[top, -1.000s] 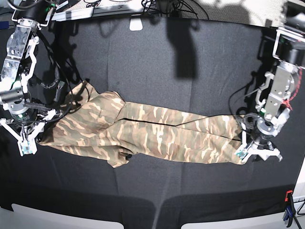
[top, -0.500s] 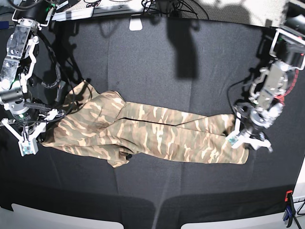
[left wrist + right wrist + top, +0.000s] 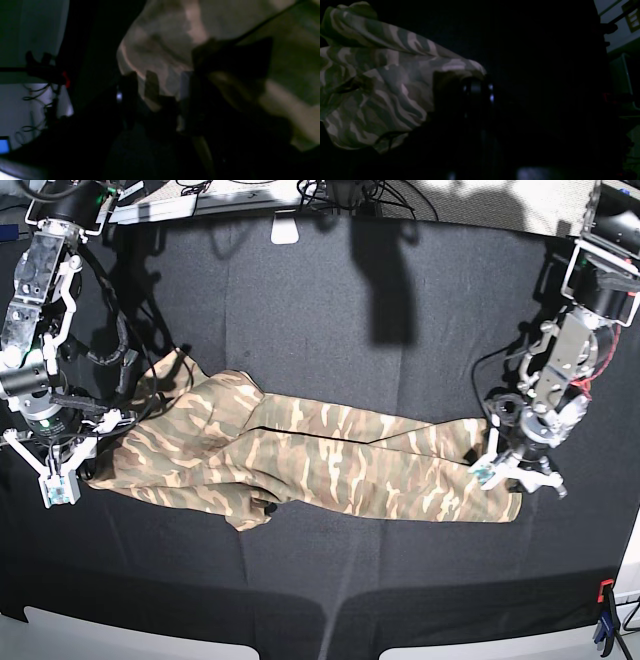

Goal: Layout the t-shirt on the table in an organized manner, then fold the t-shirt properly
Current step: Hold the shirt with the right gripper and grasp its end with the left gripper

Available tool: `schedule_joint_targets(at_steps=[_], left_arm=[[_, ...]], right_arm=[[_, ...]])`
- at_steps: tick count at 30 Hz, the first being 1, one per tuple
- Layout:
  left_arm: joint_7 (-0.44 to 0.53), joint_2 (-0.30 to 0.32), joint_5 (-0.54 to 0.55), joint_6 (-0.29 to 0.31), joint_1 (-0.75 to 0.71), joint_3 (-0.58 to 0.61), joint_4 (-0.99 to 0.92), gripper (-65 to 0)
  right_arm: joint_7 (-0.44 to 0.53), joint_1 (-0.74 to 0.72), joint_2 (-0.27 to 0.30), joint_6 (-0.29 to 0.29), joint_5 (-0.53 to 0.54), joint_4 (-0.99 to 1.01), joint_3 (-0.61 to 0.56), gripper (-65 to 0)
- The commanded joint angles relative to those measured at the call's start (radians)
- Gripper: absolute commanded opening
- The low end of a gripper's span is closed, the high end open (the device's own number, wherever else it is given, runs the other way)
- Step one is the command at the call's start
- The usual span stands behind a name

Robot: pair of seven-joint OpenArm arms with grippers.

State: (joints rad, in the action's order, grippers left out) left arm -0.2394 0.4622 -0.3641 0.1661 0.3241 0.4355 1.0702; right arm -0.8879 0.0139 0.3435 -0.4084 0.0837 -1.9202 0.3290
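A: Where's the t-shirt (image 3: 300, 455)?

B: Stretched in a long, rumpled band across the middle of the table (image 3: 330, 300), one end near each side of the base view. It's camouflage, tan and olive-brown with cream streaks.

A: Flat?

B: No. It's bunched and folded over itself, wider at the left end, narrower toward the right, with a dark crease running along it.

A: And the table?

B: Matte black cloth, far larger than the shirt. The wrist views are too dark to add much.
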Motion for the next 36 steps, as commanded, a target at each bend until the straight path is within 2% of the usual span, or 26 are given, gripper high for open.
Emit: schedule_joint_targets(at_steps=[1,8,13,16,20,24,26,29,30,36], left_arm=[[-0.003,0.000,0.005,0.004,0.011,-0.006,0.012,-39.4],[-0.084,0.006,0.003,0.003,-0.011,-0.006,0.076,-40.1],[-0.138,0.006,0.090,0.018,-0.034,-0.006,0.213,-40.1],[-0.137,0.006,0.085,0.056,-0.053,-0.006,0.285,-40.1],[-0.118,0.006,0.084,0.055,-0.055,-0.006,0.274,-40.1],[-0.051,0.005,0.043,0.054,-0.053,-0.006,0.214,-40.1],[-0.024,0.003,0.014,0.029,-0.044,-0.006,0.177,-40.1],[-0.022,0.004,0.013,-0.124,-0.024,-0.006,0.151,-40.1],[-0.021,0.003,0.013,-0.158,-0.018,-0.006,0.151,-40.1],[-0.018,0.003,0.014,-0.162,0.017,-0.006,0.150,-40.1]], right_arm=[[0.023,-0.016,0.014,-0.003,0.006,-0.021,0.005,-65.0],[0.024,-0.016,0.014,-0.003,0.007,-0.021,0.005,-65.0],[0.024,-0.016,0.014,-0.003,0.007,-0.021,0.005,-65.0],[0.024,-0.016,0.013,-0.003,0.007,-0.021,0.005,-65.0],[0.023,-0.016,0.014,-0.003,0.006,-0.021,0.005,-65.0],[0.013,-0.016,0.014,-0.003,0.006,-0.021,0.005,-65.0],[0.012,-0.016,0.014,-0.003,0.007,-0.021,0.005,-65.0],[0.012,-0.016,0.014,-0.003,0.007,-0.021,0.005,-65.0],[0.012,-0.016,0.014,-0.003,0.007,-0.021,0.005,-65.0],[0.013,-0.016,0.014,-0.003,0.013,-0.021,0.004,-65.0]])
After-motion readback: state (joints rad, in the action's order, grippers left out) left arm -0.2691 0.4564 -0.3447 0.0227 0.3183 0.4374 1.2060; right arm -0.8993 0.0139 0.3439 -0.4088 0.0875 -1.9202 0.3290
